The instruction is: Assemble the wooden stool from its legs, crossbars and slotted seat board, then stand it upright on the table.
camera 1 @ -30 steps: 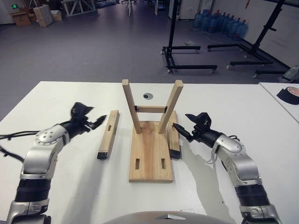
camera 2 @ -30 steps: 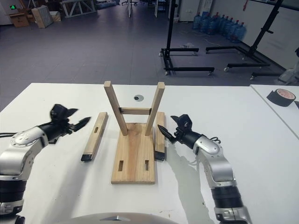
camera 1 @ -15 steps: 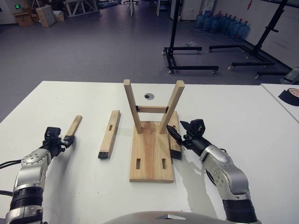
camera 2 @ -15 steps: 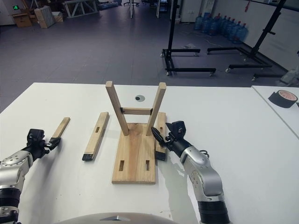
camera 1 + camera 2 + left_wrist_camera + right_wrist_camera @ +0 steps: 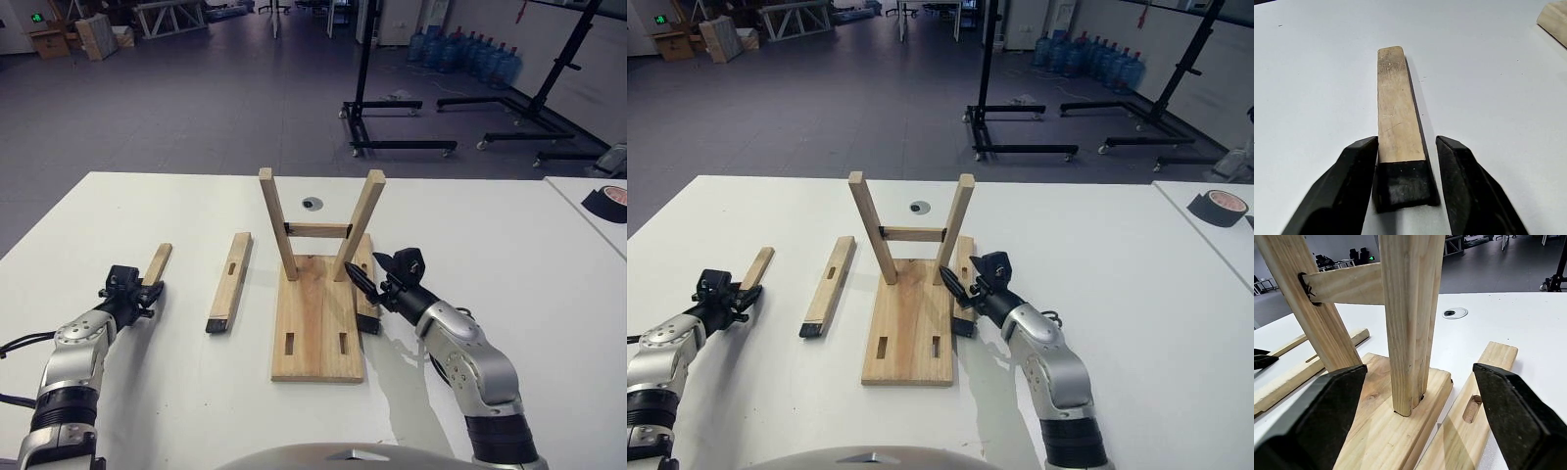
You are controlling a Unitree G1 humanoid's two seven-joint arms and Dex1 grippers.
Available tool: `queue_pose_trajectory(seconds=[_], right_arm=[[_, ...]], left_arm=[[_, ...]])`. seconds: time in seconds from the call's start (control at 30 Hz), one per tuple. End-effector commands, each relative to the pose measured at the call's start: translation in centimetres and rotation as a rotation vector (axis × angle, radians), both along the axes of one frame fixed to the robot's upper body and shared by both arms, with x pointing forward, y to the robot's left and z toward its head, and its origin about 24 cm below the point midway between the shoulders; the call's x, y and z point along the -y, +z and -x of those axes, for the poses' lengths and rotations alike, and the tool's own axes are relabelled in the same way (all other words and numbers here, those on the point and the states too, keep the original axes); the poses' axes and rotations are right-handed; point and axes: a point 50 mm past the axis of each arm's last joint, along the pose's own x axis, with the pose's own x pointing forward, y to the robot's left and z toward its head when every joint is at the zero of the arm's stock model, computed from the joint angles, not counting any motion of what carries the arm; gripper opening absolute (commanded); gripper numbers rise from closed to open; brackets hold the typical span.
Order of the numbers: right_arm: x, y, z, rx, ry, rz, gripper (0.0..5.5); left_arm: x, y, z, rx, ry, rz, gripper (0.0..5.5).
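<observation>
a white table (image 5: pixel 509 225) is seen, with the slotted seat board (image 5: pixel 316 333) laid flat near its middle. two legs (image 5: pixel 276 223) are stood upright in the far end of the seat board, splayed apart toward the top and joined by a crossbar (image 5: pixel 317 230). two slots are left open at the board's near end. a loose slotted leg (image 5: pixel 228 281) is laid flat on the table to the left of the seat board, apart from it. another slotted leg (image 5: pixel 1474 416) is laid along the board's right edge, just beside it. a short bar (image 5: pixel 1396 112) with a dark end is laid well left of the seat board.

the right gripper (image 5: pixel 367 279) is held at the board's right edge, near the foot of the right upright leg; its fingers are spread wide and nothing is gripped. the left gripper (image 5: pixel 1406 142) is placed far left of the seat board, its fingers parted on either side of the short bar's dark end, not closed on it.
</observation>
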Motion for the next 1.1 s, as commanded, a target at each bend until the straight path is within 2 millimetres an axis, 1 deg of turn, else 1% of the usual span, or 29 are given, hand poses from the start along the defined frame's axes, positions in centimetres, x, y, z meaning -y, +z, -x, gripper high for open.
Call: queue_pose_trajectory(seconds=[0.03,0.07,0.1,0.2,0.27,0.33,0.4,0.43,0.47,0.5,0.53,0.57,0.6,0.63,0.67,0.7,0.77,0.87,0.97,1.1], right_arm=[[-0.1,0.5,-0.2,0.021,0.005,0.014,4.0],[-0.1,0.5,-0.2,0.021,0.007,0.012,4.0],[-0.2,0.6,-0.2,0.033,0.006,0.01,4.0],[-0.3,0.7,-0.1,0.062,0.012,0.016,4.0],[-0.5,0.8,-0.1,0.068,0.024,0.008,4.0],[-0.6,0.9,0.0,0.068,0.04,-0.017,4.0],[-0.7,1.0,0.3,0.029,0.091,-0.098,4.0],[-0.8,1.1,0.7,-0.003,0.125,-0.158,4.0],[-0.8,1.3,0.9,-0.032,0.155,-0.213,4.0],[-0.9,1.5,1.2,-0.054,0.186,-0.272,4.0],[-0.9,1.8,1.4,-0.065,0.213,-0.316,4.0],[-1.0,2.1,1.6,-0.076,0.242,-0.365,4.0],[-1.1,2.5,1.9,-0.084,0.273,-0.412,4.0],[-1.2,2.8,2.1,-0.09,0.298,-0.447,4.0],[-1.4,3.2,2.2,-0.095,0.322,-0.489,4.0],[-1.5,3.5,2.2,-0.099,0.337,-0.527,4.0],[-1.8,4.3,2.1,-0.103,0.352,-0.623,4.0],[-2.2,5.4,1.6,-0.106,0.356,-0.772,4.0],[-2.6,6.1,1.2,-0.12,0.347,-0.85,4.0],[-3.2,6.8,1.0,-0.132,0.359,-0.915,4.0]], left_arm=[[0.3,-3.0,2.0,-0.146,0.026,0.016,1.56],[0.3,-3.0,2.0,-0.142,0.024,0.015,1.38],[0.4,-3.0,1.9,-0.136,0.019,0.013,1.32],[0.8,-2.7,1.5,-0.103,0.003,-0.002,1.31],[0.9,-2.0,0.8,-0.036,0.022,-0.011,1.31],[0.5,-0.5,-0.2,0.082,0.108,0.007,1.31],[0.9,3.6,-1.7,0.374,0.148,0.054,1.31],[1.9,6.0,-2.1,0.513,0.109,0.038,1.31],[3.0,7.8,-2.2,0.619,0.056,0.035,1.3],[5.0,9.5,-2.0,0.707,-0.047,0.076,1.3],[6.9,10.8,-1.6,0.766,-0.149,0.114,1.3],[9.0,12.0,-1.0,0.813,-0.272,0.194,1.3],[11.0,12.9,-0.2,0.825,-0.414,0.288,1.3],[12.5,13.4,0.6,0.819,-0.529,0.343,1.3],[13.8,13.5,1.3,0.793,-0.644,0.369,1.3],[14.6,13.3,1.8,0.76,-0.723,0.363,1.3],[15.2,12.2,2.0,0.678,-0.834,0.273,1.3],[15.5,11.1,1.7,0.629,-0.894,0.179,1.3],[16.2,10.8,1.5,0.629,-0.951,0.107,1.3],[17.1,10.6,1.5,0.639,-1.004,0.061,1.3]])
